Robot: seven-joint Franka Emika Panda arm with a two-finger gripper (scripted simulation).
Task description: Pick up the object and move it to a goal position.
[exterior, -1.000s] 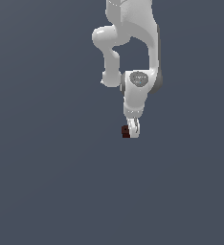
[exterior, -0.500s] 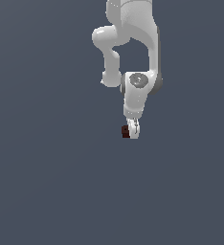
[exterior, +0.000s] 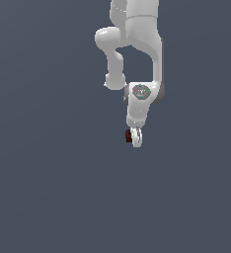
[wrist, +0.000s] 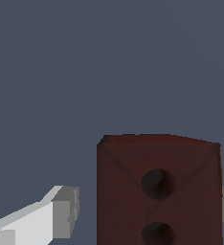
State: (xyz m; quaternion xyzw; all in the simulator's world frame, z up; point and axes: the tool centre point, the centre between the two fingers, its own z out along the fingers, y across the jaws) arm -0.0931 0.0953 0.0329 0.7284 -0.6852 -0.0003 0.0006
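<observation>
Up close in the wrist view, the dark red-brown block [wrist: 159, 191] sits between the pincer [wrist: 147, 215] fingers, one finger [wrist: 61, 213] off its side, so whether it's actually clamped is hard to tell. Further out, the white arm [exterior: 137, 44] hangs down with the block by its tip

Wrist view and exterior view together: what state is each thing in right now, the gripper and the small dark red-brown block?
White robot gripper: open; in the wrist view one finger stands clear of the block, the other sits at its far side.
Small dark red-brown block: between the fingers, not clamped, upright, two round holes in its upper face; whether it rests on the grey ground cannot be told.
</observation>
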